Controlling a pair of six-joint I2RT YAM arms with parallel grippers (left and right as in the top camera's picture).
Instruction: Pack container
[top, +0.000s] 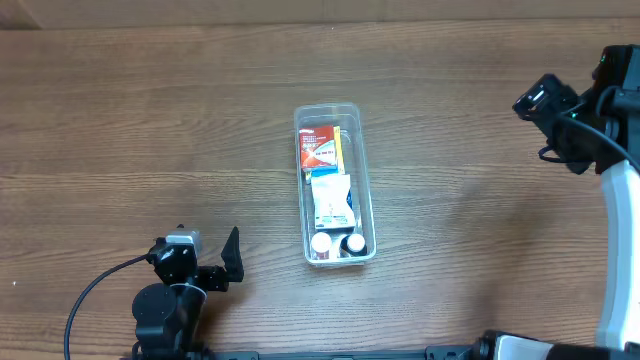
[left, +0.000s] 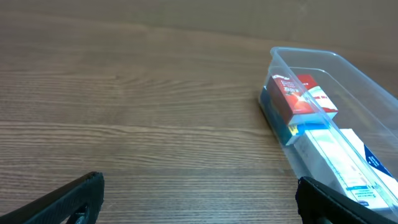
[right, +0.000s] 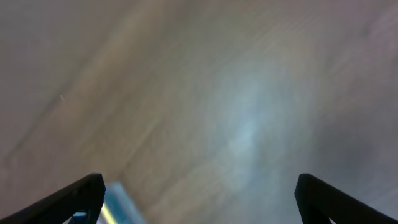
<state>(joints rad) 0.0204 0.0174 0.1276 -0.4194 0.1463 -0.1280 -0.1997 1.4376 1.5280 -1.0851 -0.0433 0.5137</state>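
The clear container (top: 366, 180) stands at the table's middle. It holds a red and white box (top: 320, 146), a white and blue packet (top: 330, 200) and two white-capped bottles (top: 337, 243). In the left wrist view the container (left: 373, 87) is at the right, with the red box (left: 301, 96) inside. My left gripper (top: 228, 262) is open and empty at the front left, apart from the container; its fingers (left: 199, 199) frame bare wood. My right gripper (top: 545, 105) is raised at the far right, open and empty (right: 199, 196), over blurred wood.
The wooden table (top: 150, 120) spreads around the container. A black cable (top: 85, 300) runs from the left arm's base at the front edge. A blurred blue shape (right: 118, 205) shows at the lower left of the right wrist view.
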